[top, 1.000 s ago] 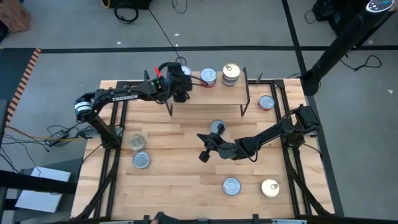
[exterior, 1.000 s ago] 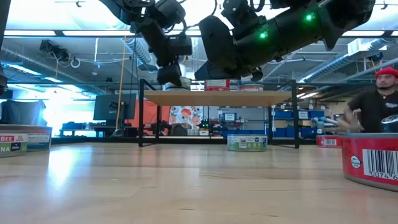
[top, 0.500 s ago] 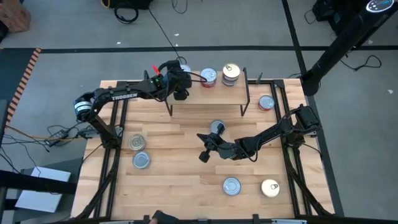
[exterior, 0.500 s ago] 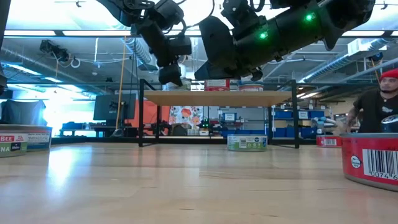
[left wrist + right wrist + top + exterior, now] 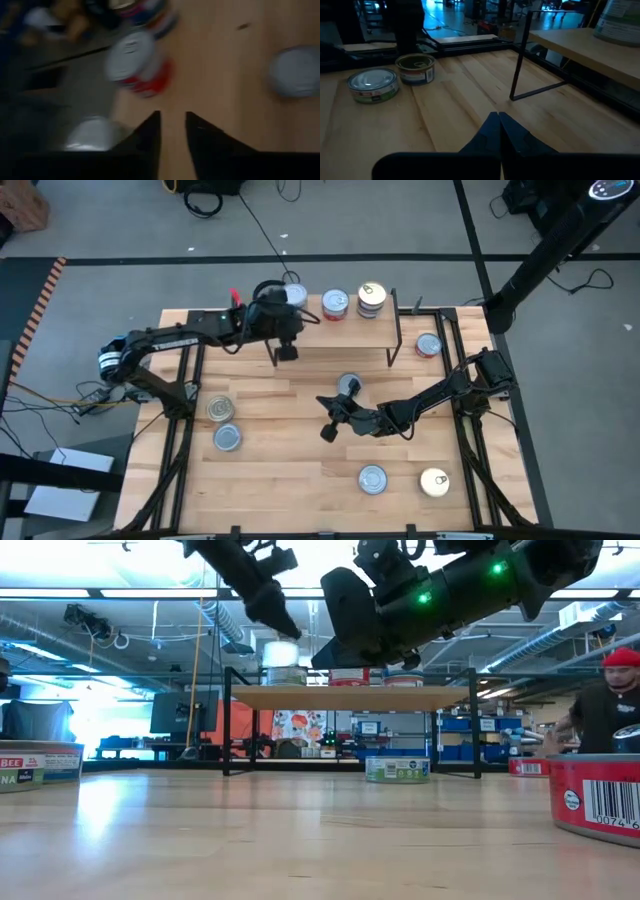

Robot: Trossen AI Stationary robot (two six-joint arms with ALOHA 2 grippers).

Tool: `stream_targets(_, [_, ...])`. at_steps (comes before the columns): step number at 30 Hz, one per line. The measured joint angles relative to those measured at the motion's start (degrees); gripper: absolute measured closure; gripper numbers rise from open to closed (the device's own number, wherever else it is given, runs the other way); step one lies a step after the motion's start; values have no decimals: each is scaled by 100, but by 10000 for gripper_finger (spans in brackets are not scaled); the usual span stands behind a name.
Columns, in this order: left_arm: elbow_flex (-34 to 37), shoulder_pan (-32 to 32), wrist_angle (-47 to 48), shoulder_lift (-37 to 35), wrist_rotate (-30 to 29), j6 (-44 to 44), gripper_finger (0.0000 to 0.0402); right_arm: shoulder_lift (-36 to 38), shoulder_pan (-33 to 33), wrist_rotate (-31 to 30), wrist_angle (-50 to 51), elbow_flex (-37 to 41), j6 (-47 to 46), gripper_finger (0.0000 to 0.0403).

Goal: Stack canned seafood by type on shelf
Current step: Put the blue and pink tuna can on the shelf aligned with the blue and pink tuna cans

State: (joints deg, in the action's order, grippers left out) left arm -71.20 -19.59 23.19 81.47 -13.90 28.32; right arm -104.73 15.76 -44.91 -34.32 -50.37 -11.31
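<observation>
Left wrist tins [image 5: 140, 67] motion-blurred.

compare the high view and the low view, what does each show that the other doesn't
Only the high view shows the two tins at the table's left edge from above, and the gold-topped tin near the front.

Only the low view shows the room behind, with a person at the right, and the barcode on the red tin close to the camera.

Both show the shelf with tins on it, the tin in front of the shelf, and both arms.
</observation>
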Motion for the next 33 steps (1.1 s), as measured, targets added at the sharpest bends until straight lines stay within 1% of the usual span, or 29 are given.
stream_targets(3, [19,17,235,-116,810,-338,376,0,-16,187,8,0,-52,403])
stream_targets(5, [21,36,367,-137,1239,-465,393,0,-48,392,10,0,-53,403])
stream_targets(7, [91,111,267,-138,1543,-504,393,0,-87,648,10,0,-47,403])
stream_targets(11, [651,364,-699,-144,1973,-511,398,0,-158,1013,9,0,71,403])
stream_targets(16, [1529,543,-2157,-144,2056,-700,399,0,-174,1197,-63,86,190,403])
stream_targets(19, [2054,624,-2739,-254,2268,-829,399,0,-188,1320,-125,230,231,403])
stream_targets(20, [2166,657,-2961,-307,2282,-898,399,0,-204,1474,-220,284,245,403])
stream_targets(22, [2464,683,-2996,-523,2302,-963,399,0,-269,1866,-429,397,262,403])
stream_targets(24, [2663,755,-3090,-674,2280,-1039,400,0,-348,2406,-682,495,287,403])
stream_targets(26, [2925,852,-2948,-948,2287,-1075,400,0,-434,2964,-953,597,288,403])
stream_targets(28, [3090,993,-3012,-1202,2304,-1083,400,0,-499,3510,-1291,738,242,403])
stream_targets(31, [3361,1242,-2661,-1599,2319,-1266,400,0,-578,4327,-1704,898,190,403])
stream_targets(33, [3470,1435,-2378,-1841,2339,-1433,400,0,-589,4689,-1788,929,187,403])
